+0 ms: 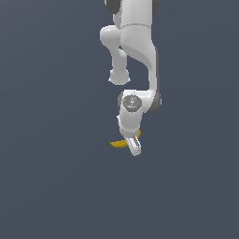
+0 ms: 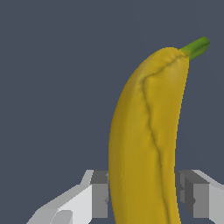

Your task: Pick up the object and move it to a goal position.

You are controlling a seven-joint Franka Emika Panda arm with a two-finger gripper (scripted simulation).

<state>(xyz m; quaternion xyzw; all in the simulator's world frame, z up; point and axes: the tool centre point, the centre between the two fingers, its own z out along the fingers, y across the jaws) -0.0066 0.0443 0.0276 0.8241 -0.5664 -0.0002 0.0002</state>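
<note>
The object is a small curved yellow banana (image 2: 144,131) with a green stem tip (image 2: 196,47). In the wrist view it fills the gap between my two fingers, and the grey pads (image 2: 101,194) press against both of its sides. In the exterior view the banana (image 1: 118,143) sticks out toward the exterior view's left from under the white gripper (image 1: 134,145), which hides its middle part. My gripper (image 2: 144,197) is shut on the banana toward the end away from its stem. No goal marker shows in either view.
The white arm (image 1: 137,51) reaches down from the top of the exterior view. Around it lies a plain dark grey-blue surface (image 1: 56,177).
</note>
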